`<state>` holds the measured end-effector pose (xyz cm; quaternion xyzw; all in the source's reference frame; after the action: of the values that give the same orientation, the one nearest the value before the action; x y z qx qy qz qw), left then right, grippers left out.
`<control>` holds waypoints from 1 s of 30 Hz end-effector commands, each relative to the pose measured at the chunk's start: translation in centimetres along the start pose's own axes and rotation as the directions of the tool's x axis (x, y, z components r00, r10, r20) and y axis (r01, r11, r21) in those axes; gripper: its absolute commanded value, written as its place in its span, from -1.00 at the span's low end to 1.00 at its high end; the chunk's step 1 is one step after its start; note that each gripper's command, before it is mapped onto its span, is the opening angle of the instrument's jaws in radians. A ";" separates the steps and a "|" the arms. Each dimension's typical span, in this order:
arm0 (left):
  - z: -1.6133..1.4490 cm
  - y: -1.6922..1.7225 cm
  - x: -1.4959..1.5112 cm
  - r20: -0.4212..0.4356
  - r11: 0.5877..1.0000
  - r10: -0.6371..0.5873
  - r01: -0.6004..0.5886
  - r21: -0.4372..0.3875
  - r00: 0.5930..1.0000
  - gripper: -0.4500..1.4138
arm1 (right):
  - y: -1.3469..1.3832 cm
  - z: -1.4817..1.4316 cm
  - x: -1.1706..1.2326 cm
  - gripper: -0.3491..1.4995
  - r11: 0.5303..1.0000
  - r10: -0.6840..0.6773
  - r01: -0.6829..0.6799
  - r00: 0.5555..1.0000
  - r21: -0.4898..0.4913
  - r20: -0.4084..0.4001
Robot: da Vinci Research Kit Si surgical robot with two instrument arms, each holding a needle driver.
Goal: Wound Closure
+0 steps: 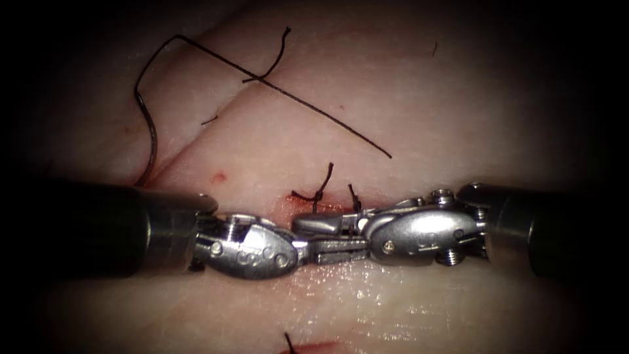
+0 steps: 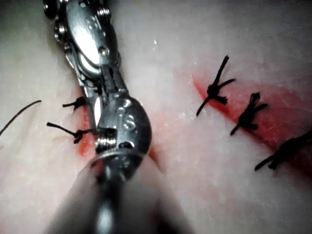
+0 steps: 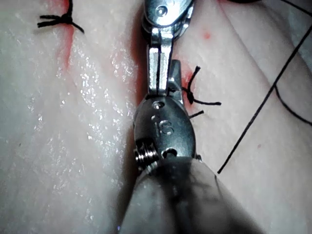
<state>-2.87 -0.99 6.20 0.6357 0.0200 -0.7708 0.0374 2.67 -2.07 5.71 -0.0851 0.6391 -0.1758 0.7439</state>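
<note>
My left tool [image 1: 362,249] and right tool [image 1: 297,223] meet tip to tip over the cut [image 1: 288,204], their jaws lying side by side and overlapping. Both pairs of jaws look shut, with nothing seen between them. The left wrist view has the left tool [image 2: 106,71] alongside the right tool [image 2: 97,116]. In the right wrist view the right tool [image 3: 173,63] lies beside the left tool [image 3: 153,90]. The curved needle [image 1: 152,141] lies free on the tissue [image 1: 426,118] at the far left, held by neither tool. Its thread [image 1: 295,98] trails loose across the tissue.
Two knotted stitches [image 1: 318,193] with short cut ends sit just behind the jaws, with red fluid [image 1: 219,177] around them. A second cut carries three knots [image 2: 214,90]. Another thread end [image 1: 288,342] shows at the near edge. Loose thread [image 3: 253,122] runs past the right tool.
</note>
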 end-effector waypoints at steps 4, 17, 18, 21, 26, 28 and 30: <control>0.03 0.03 -0.01 -0.001 1.000 0.001 -0.001 -0.001 1.000 -1.00 | 0.12 0.04 0.01 0.89 0.998 0.028 -0.027 0.999 -0.048 0.022; -0.46 0.07 0.35 0.063 0.998 -0.022 0.018 0.060 0.998 -1.00 | 0.05 -0.64 0.04 0.98 0.990 0.108 -0.102 0.992 -0.094 0.067; -0.56 0.08 0.35 0.073 0.997 -0.024 0.019 0.072 0.997 -1.00 | 0.06 -0.73 0.04 0.98 0.989 0.114 -0.107 0.991 -0.099 0.074; -0.88 0.15 0.25 0.128 0.993 -0.028 0.012 0.120 0.991 -1.00 | 0.12 -1.05 0.04 0.98 0.984 0.139 -0.128 0.986 -0.124 0.089; -1.36 0.34 -0.08 0.161 0.950 -0.277 0.244 0.195 0.947 -1.00 | 0.18 -1.40 0.04 0.82 0.951 0.284 -0.266 0.953 -0.161 0.105; -1.43 0.45 -0.22 0.228 0.931 -0.346 0.304 0.201 0.910 -1.00 | 0.21 -1.44 0.05 0.82 0.939 0.318 -0.292 0.939 -0.183 0.129; -1.47 0.58 -0.41 0.299 0.881 -0.468 0.409 0.239 0.832 -0.46 | 0.22 -1.46 0.07 0.87 0.918 0.369 -0.329 0.915 -0.222 0.166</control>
<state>-1.20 -1.47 6.39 0.4630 0.1037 -0.8565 -0.2031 1.20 -1.76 5.28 -0.0584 0.5705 0.0439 0.8181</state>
